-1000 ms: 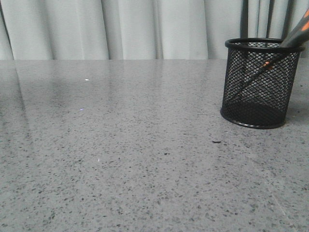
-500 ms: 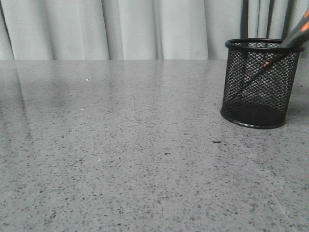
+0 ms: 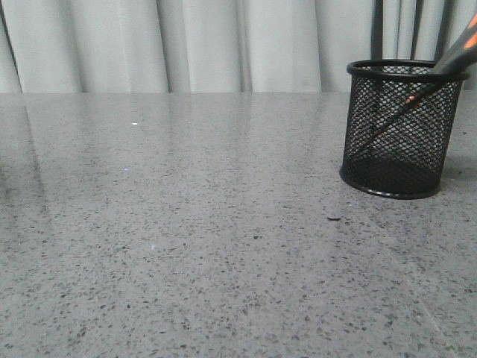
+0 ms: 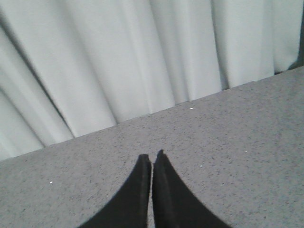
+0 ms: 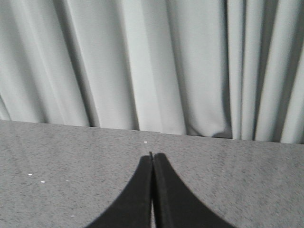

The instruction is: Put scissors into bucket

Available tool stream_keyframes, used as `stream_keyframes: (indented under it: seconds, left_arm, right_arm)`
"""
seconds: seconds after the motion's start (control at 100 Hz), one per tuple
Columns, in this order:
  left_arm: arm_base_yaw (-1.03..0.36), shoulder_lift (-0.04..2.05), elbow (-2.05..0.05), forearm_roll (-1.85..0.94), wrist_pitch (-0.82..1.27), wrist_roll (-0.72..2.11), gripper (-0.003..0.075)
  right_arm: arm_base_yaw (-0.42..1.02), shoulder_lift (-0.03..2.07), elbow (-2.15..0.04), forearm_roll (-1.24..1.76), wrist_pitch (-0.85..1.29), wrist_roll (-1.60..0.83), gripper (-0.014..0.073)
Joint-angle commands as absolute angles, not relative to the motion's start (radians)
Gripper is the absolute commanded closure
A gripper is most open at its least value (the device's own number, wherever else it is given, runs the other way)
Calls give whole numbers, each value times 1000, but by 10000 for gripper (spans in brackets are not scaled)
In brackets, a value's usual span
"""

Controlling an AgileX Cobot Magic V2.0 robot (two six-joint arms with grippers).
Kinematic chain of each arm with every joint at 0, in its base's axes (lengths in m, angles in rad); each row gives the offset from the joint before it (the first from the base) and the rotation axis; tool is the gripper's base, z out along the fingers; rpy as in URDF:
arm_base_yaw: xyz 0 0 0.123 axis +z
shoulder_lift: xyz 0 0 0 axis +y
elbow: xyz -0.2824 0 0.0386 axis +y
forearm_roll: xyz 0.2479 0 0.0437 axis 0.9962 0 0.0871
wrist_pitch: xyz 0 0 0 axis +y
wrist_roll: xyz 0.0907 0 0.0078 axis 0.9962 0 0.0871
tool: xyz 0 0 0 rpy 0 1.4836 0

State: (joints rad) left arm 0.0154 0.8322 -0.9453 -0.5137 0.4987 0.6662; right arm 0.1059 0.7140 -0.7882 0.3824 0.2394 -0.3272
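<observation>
Scissors (image 3: 440,71) stand inside a bucket (image 3: 399,130), a small round black wire-mesh cup with a solid black rim and base. The cup sits upright at the far right of a grey speckled table (image 3: 194,246), seen from the front camera. The scissors lean at a slant, tips down toward the cup's left inner wall and handles rising up and to the right past the rim. An orange pivot dot shows through the mesh, just under the rim on the right side. The grey handles with orange lining stick out above the rim and are cut off by the picture's right edge. The dark blades are visible only faintly through the mesh.

Pale grey curtains (image 3: 186,45) hang in folds behind the table.

No arm appears in the front view. In the left wrist view, the left gripper (image 4: 151,159) has its two black fingers pressed together with only a hairline between them, holding nothing, above bare tabletop. In the right wrist view, the right gripper (image 5: 152,156) is likewise closed, fingers meeting, holding nothing, facing the curtains. Neither gripper is near the cup in these views.
</observation>
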Motion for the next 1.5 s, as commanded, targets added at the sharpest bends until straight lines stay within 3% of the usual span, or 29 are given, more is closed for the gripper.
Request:
stream_keyframes:
  seconds: [0.0,0.24,0.49,1.33,1.44,1.49]
  left_arm:
    - [18,696,-807,-549,276,671,741]
    - [18,363,-447,-575,135,671,741]
    - [18,151,-319,-602,115,671,741]
    - [18,138,-313,-602,115,671,741]
    - [18,138,-292,-467,110,616,741]
    - [18,138,-270,-357,96,437,741]
  right_arm:
    - [103,627,-697,378,72,-339,662]
    - [103,436,-441,378,38,-339,662]
    - [103,336,-321,378,0,-339,662]
    - [103,336,-321,378,0,-339,662]
    - [103,336,-321,378,0,-339,662]
    - [103,336,-321,378,0,-339,662]
